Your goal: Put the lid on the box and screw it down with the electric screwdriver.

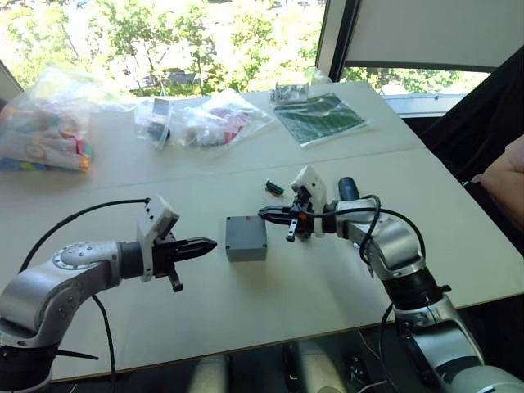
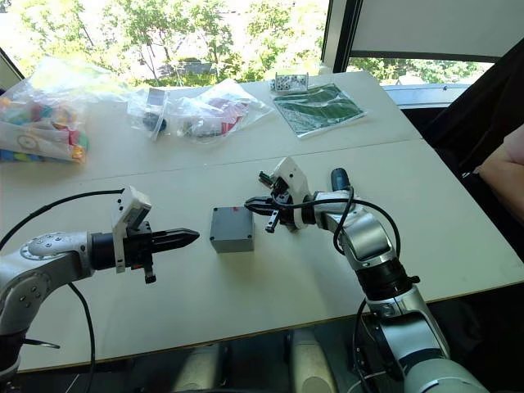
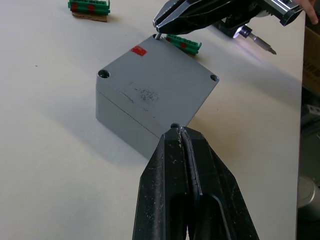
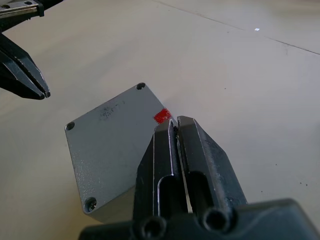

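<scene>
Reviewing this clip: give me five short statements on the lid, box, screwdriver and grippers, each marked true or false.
1. The lid sits on the box. True.
2. The right gripper holds the screwdriver. False: the screwdriver lies on the table behind that arm.
3. The left gripper is shut. True.
4. The left gripper clamps the box. False: its tip is apart from it.
5. The right gripper's tip is at the lid's corner by the red mark. True.
</scene>
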Motion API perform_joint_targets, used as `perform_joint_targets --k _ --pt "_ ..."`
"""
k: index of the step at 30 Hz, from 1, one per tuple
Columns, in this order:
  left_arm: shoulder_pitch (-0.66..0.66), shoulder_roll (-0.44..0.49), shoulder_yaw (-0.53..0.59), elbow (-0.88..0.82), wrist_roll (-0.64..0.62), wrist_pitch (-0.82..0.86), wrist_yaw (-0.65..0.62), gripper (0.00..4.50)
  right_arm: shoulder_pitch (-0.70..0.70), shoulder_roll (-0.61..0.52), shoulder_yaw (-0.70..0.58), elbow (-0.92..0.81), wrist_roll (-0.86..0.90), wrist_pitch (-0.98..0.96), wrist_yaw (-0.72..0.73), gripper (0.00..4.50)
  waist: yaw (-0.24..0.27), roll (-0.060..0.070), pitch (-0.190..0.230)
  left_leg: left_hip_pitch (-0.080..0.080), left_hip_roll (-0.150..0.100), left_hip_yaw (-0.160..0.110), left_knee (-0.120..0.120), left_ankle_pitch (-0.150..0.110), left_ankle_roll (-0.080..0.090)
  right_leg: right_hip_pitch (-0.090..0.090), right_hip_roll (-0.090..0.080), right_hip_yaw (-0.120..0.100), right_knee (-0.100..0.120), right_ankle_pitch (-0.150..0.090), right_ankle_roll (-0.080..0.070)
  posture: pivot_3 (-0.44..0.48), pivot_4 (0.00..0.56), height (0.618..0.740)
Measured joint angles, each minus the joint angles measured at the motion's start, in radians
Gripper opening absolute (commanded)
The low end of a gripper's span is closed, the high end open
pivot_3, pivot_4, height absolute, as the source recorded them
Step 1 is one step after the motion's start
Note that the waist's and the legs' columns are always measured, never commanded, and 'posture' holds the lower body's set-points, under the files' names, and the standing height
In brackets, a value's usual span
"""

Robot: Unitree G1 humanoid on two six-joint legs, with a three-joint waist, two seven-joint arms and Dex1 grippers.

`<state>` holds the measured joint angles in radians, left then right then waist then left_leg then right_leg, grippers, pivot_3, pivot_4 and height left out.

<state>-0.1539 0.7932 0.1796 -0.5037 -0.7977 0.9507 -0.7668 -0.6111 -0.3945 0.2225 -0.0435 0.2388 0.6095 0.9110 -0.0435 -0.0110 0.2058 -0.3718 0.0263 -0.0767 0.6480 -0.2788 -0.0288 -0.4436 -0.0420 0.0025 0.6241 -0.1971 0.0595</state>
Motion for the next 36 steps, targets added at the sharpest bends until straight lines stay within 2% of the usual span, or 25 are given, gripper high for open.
perform_joint_targets --k 8,11,13,18,20,24,25,28,31,33,36 --pt "-0.005 0.000 -0.002 0.000 0.000 0.000 0.005 0.00 0.001 -0.006 0.005 0.019 -0.005 -0.019 -0.003 0.02 0.000 0.000 0.000 0.000 0.000 0.000 0.000 0.000 0.000 0.000 0.000 0.000 0.000 0.000 0.000 0.000 0.150 0.740" --pt "-0.012 -0.003 -0.006 0.000 0.000 0.000 0.007 0.00 0.002 -0.004 0.010 0.031 -0.011 -0.021 -0.007 0.74 0.000 0.000 0.000 0.000 0.000 0.000 0.000 0.000 0.000 0.000 0.000 0.000 0.000 0.000 0.000 0.000 0.150 0.740" --pt "-0.015 -0.007 -0.006 0.000 0.000 0.000 0.007 0.00 0.002 -0.004 0.010 0.032 -0.013 -0.021 -0.012 1.63 0.000 0.000 0.000 0.000 0.000 0.000 0.000 0.000 0.000 0.000 0.000 0.000 0.000 0.000 0.000 0.000 0.150 0.740" --pt "-0.033 -0.013 -0.011 0.001 0.000 0.000 0.007 0.00 0.001 -0.005 0.002 0.031 -0.015 -0.014 -0.025 3.42 0.000 0.000 0.000 0.000 0.000 0.000 0.000 0.000 0.000 0.000 0.000 0.000 0.000 0.000 0.000 0.000 0.150 0.740" --pt "-0.074 -0.010 -0.027 -0.001 0.000 0.001 0.005 0.00 -0.021 -0.015 -0.034 0.028 0.019 0.045 -0.035 4.15 0.003 0.000 0.000 -0.001 0.000 0.000 0.001 0.000 0.000 0.000 0.000 0.000 0.000 0.000 0.000 0.000 0.150 0.740" --pt "-0.156 0.000 -0.050 -0.017 -0.017 0.003 -0.012 0.00 -0.121 -0.123 -0.133 -0.015 0.094 0.214 -0.037 4.15 0.007 0.000 0.000 -0.001 -0.001 0.000 0.001 0.000 0.000 0.000 -0.001 0.000 -0.001 0.000 0.000 0.000 0.150 0.740" --pt "-0.171 0.010 -0.055 -0.022 -0.019 0.002 -0.023 0.00 -0.153 -0.157 -0.158 -0.016 0.104 0.266 -0.043 4.34 0.006 0.000 0.000 -0.001 -0.001 0.000 0.001 0.000 0.000 0.000 -0.001 0.000 -0.002 0.000 0.000 0.000 0.150 0.740" --pt "-0.229 0.031 -0.107 -0.037 -0.014 -0.016 -0.067 0.00 -0.274 -0.278 -0.191 0.032 0.108 0.468 -0.084 4.34 0.004 0.000 0.000 -0.001 -0.001 0.000 0.000 0.000 0.000 0.000 -0.001 0.000 -0.003 0.000 0.000 0.000 0.150 0.740" --pt "-0.290 0.031 -0.168 -0.063 0.000 -0.042 -0.104 0.00 -0.333 -0.404 -0.177 0.086 0.114 0.645 -0.084 4.34 0.006 0.000 0.000 -0.002 -0.001 0.000 -0.001 0.000 0.000 0.000 -0.001 0.000 -0.005 0.000 -0.001 0.000 0.150 0.740" --pt "-0.310 0.032 -0.211 -0.077 0.026 -0.070 -0.130 0.00 -0.355 -0.501 -0.110 0.125 0.125 0.779 -0.061 4.34 0.006 0.000 0.000 -0.002 -0.001 0.001 -0.001 0.000 0.000 0.000 -0.001 0.000 -0.007 0.000 -0.001 0.000 0.150 0.740" --pt "-0.315 0.018 -0.260 -0.087 0.051 -0.093 -0.143 0.00 -0.391 -0.512 -0.069 0.238 0.136 0.941 -0.073 4.34 -0.007 0.000 0.000 -0.001 -0.001 0.005 -0.001 -0.001 0.001 0.000 -0.001 0.003 -0.007 0.001 0.000 0.000 0.150 0.740"
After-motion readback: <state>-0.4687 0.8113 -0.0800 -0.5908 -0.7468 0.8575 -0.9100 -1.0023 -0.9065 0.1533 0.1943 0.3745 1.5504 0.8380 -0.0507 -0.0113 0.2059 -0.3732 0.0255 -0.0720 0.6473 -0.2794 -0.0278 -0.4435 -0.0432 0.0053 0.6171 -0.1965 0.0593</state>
